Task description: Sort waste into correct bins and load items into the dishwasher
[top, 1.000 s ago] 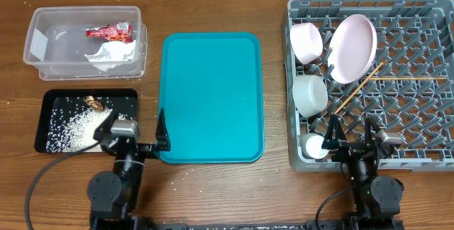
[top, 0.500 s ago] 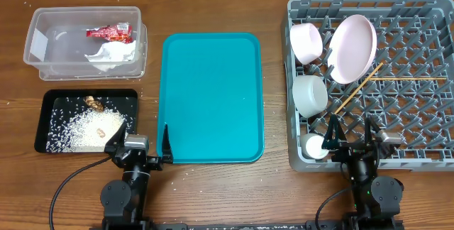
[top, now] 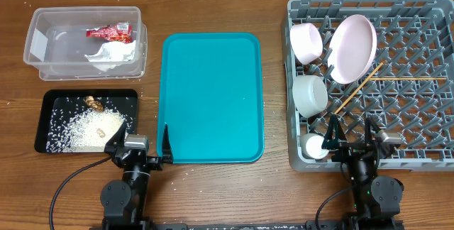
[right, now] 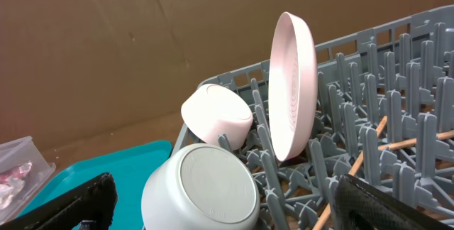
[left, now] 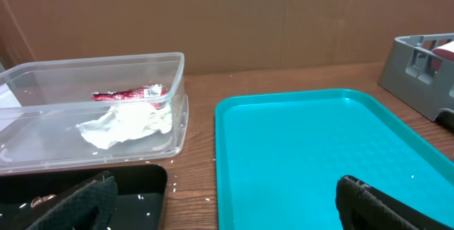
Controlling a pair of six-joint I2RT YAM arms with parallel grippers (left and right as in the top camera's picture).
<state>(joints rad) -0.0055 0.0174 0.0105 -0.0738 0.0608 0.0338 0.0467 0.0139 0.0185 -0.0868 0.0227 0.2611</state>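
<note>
Apparently the sorting is done, judging from how things lie now. The wrapper (top: 108, 30) and the napkin (top: 110, 52) are together in the right end of the tub (top: 85, 8), the wrapper just behind the napkin. The rice (top: 81, 127) is heaped in the black tray (top: 71, 92), with loose grains spread to its left, and the brown lump (top: 93, 102) sits at the far side of the heap. So dry rubbish is in one bin and food remains are in the other, which I think is the reason for this division. In the rack (top: 418, 127) the plate (top: 352, 47) stands on its edge between the pegs, a little tilted. The pink bowl (top: 306, 42) is tipped on its side just left of it. The blue-grey bowl (top: 310, 94) is nearer, with its base turned toward the right wrist camera, and the cup (top: 313, 145) is in the near left corner. Probably they are set this way so that water can run off. The two chopsticks (top: 358, 86) lie flat on the lattice, one slanted and one pointing to the right. The teal tray (top: 211, 95) between the bins and the rack carries nothing that I can see. The left gripper (top: 139, 145) is spread wide and holds nothing, raised at the near edge of the table (top: 227, 194) between the black tray and the teal tray. The right gripper (top: 351, 139) is also spread wide and holds nothing, at the near rim of the rack beside the cup.
</note>
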